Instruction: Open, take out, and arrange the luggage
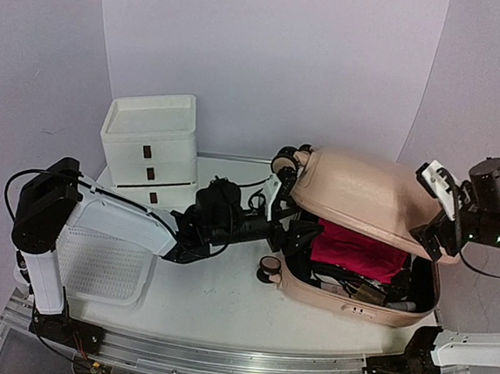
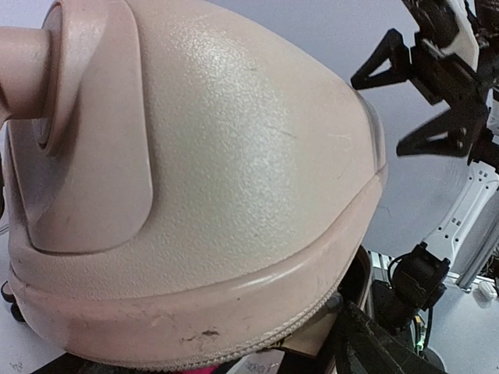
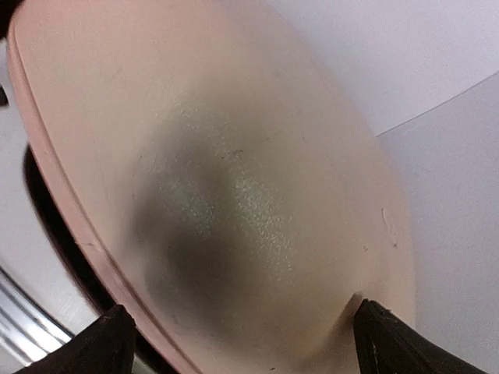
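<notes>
The pale pink luggage [image 1: 355, 192] lies at centre right with its lid propped partway up over the base [image 1: 336, 301]. Inside show a red cloth [image 1: 360, 249] and dark items [image 1: 359, 288]. My left gripper [image 1: 296, 235] reaches into the gap at the left end, under the lid rim [image 2: 234, 308]. Only one black finger [image 2: 378, 347] shows clearly there, far to the side, so the jaws stand open. My right gripper [image 1: 434, 236] hovers open at the lid's right edge. Its fingertips [image 3: 101, 347] straddle the lid shell [image 3: 234, 195] without clamping it.
A white drawer unit [image 1: 153, 143] stands at the back left. In front of it lies a white perforated basket [image 1: 103, 266], beside the left arm. A metal rail [image 1: 217, 359] runs along the near table edge. The right gripper [image 2: 405, 101] shows beyond the lid.
</notes>
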